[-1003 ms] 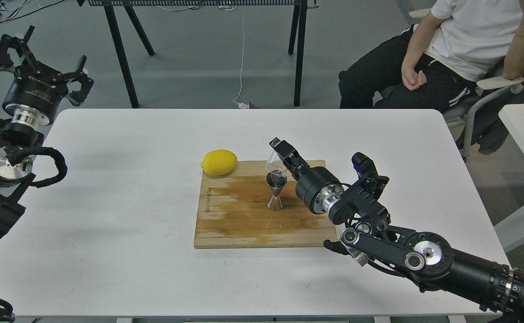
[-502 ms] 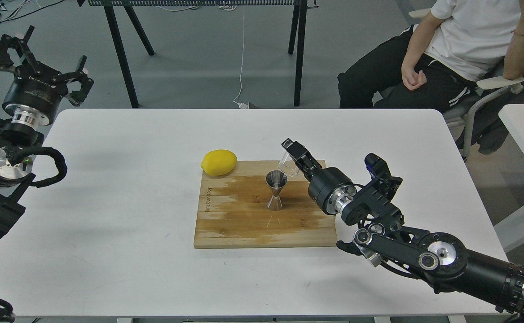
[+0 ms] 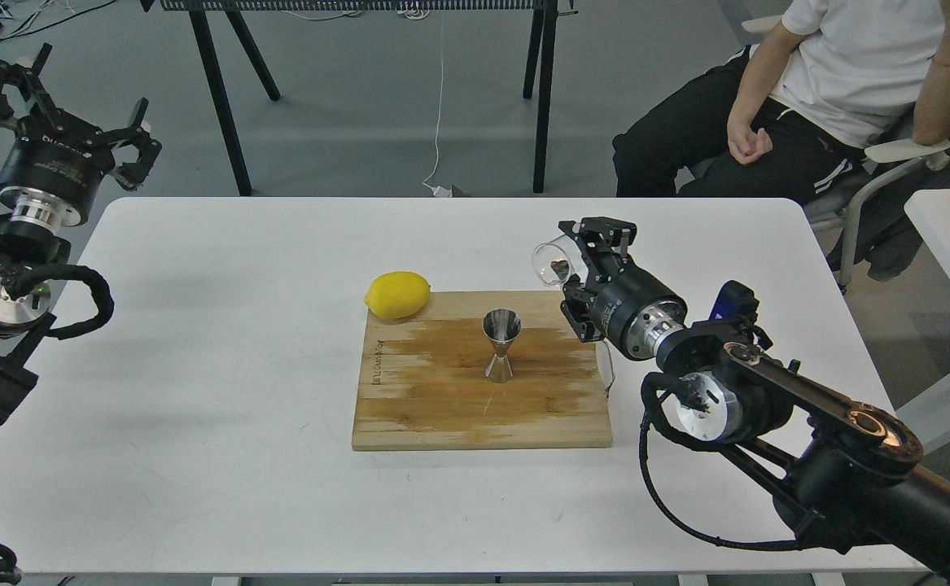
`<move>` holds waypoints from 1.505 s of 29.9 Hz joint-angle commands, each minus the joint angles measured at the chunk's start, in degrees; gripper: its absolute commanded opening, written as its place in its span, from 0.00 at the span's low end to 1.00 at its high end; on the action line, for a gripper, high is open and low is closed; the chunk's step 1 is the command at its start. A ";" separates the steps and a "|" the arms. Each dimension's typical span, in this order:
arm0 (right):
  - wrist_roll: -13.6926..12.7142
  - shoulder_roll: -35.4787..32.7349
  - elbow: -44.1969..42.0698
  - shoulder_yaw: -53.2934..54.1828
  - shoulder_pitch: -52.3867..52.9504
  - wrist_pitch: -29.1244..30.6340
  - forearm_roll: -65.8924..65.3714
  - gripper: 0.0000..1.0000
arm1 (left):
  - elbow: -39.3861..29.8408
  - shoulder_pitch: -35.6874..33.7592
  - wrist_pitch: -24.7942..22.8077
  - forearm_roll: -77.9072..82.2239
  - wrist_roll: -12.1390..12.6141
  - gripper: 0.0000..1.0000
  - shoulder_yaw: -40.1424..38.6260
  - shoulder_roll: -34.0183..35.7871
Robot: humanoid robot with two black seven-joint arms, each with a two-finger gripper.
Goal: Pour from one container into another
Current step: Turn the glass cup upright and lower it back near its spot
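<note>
The right tool (image 3: 584, 248) has pulled back from the jigger (image 3: 501, 345) and now hangs off to the right of it, past the board's (image 3: 442, 407) far right corner and above the bench (image 3: 238, 391). A second ago the cup (image 3: 550, 262) was tipped right over the jigger's mouth; half a second ago it was already drawing away to the right. Now it is well apart from the jigger, clamped between the right tool's fingers and lying on its side, mouth turned left. I see nothing clear inside it beyond a dark glint, so I cannot say whether any liquid is left.

The jigger stands upright on the board where it stood before, near the middle. Whether it holds anything is too small to tell. The lemon (image 3: 397, 294) sits at the board's far left corner, unmoved.

The left tool (image 3: 59, 98) is raised off the bench's far left edge, fingers spread and holding nothing. It has shifted only slightly.

My reading is that the pour itself is over and the arm is withdrawing. What seems left is to turn the cup upright and set it down somewhere on the bench or board. While it lies sideways, any remaining drops could spill onto the bench.
</note>
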 commanded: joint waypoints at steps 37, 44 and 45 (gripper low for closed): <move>-7.20 7.41 -41.41 28.81 -15.40 34.96 45.04 0.43 | -0.09 -0.18 0.00 0.03 0.09 1.00 0.54 -0.77; -7.11 7.41 -41.94 28.38 -14.96 34.70 44.95 0.54 | -0.09 -0.35 0.00 0.03 0.09 1.00 0.19 -0.69; -7.02 7.41 -42.03 28.46 -14.78 34.53 44.95 0.56 | -0.09 -0.44 0.00 0.03 0.00 1.00 0.10 -0.69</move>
